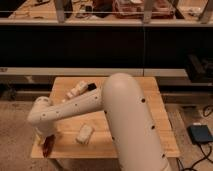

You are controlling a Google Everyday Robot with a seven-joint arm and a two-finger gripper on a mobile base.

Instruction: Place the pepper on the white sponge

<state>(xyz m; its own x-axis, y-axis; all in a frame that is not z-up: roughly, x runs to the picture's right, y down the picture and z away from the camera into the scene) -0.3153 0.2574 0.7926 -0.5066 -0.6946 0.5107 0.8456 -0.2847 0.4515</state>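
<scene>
The pepper [47,146] is a slim dark red piece lying at the front left corner of the wooden table [150,115]. The white sponge [84,133] is a small off-white block lying on the table to the right of the pepper, apart from it. My gripper [45,137] hangs from the white arm's wrist [40,112] right above the pepper's upper end and hides part of it. I cannot tell whether it touches the pepper.
A pale lumpy object with a black piece [79,89] lies at the table's back left. My thick white arm [125,110] crosses the table's middle. Dark shelving runs behind the table. A grey box [201,135] sits on the floor at right.
</scene>
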